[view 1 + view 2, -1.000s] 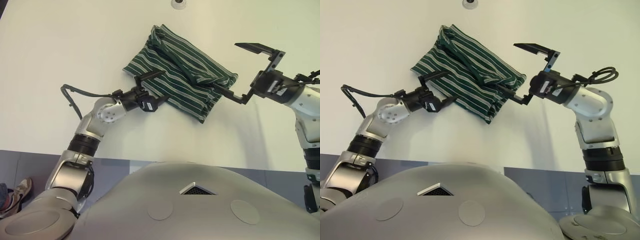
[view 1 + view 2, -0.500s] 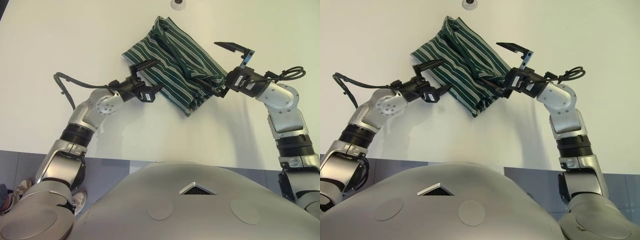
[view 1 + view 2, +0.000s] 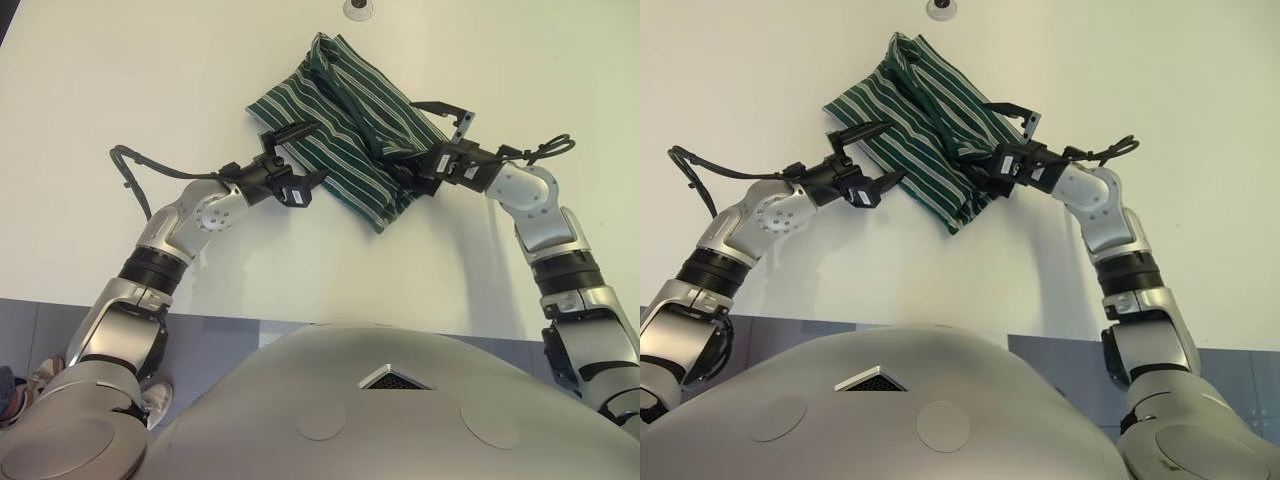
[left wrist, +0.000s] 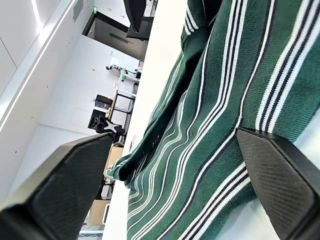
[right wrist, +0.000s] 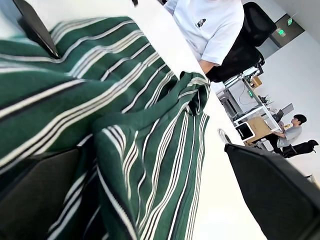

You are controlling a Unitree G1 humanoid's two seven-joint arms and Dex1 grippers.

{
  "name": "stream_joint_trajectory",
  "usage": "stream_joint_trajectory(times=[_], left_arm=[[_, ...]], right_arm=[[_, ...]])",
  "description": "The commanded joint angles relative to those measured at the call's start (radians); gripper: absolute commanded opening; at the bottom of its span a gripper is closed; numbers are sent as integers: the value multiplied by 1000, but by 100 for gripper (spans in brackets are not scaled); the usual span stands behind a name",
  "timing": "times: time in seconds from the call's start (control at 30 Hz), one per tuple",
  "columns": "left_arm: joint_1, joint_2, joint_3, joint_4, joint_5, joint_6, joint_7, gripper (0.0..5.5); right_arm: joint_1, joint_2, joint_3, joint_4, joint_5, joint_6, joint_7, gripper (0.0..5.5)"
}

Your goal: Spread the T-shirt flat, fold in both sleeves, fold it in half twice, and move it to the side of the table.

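The T-shirt [image 3: 340,120] is found on the far middle of the white worktop [image 3: 150,80], lying askew as a compact, layered bundle rather than spread flat; it is judged that the folds are largely done and that only a final fold or the move to the side is left.

The left gripper [image 3: 320,150] is set at the bundle's left, near edge, and its fingers are held wide apart, one above the cloth and one low beside it; in the left wrist view the striped fabric is seen between the two dark, finely ribbed pads, untouched by either. The right gripper [image 3: 400,132] is placed at the opposite, right edge, fingers likewise spread wide; the lower one is pressed close against the heaped hem, the upper one is raised clear; nothing is gripped by either. The two-sided placement is judged to be meant for pinching both ends at once, so that the layers are kept together and not dragged apart.

The cloth is a soft knit, dark green with thin white and black stripes in groups; its upper layer is bunched into a thick ridge running lengthwise, while the near edge is laid flatter; the worktop is smooth and matte, so sliding is judged easy.
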Motion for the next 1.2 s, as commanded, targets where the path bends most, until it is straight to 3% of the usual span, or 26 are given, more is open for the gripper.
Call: stream_joint_trajectory(times=[0.03,0.33,0.53,0.77,1.03,1.2], left_arm=[[91,30,-59,55,70,32,-42,451],[88,25,-62,69,77,38,-20,451],[88,26,-65,76,73,35,-7,451],[87,26,-66,81,73,33,4,451],[79,32,-53,87,66,37,13,451],[77,67,17,72,-4,28,26,451]], right_arm=[[-60,14,-28,81,-13,47,-51,537],[-90,62,-129,113,206,145,21,537],[-165,98,-207,257,282,205,15,537],[-220,81,-201,442,184,144,-71,537],[-193,46,-200,417,145,70,-50,537],[-116,-27,-101,396,-3,-17,-55,537]])
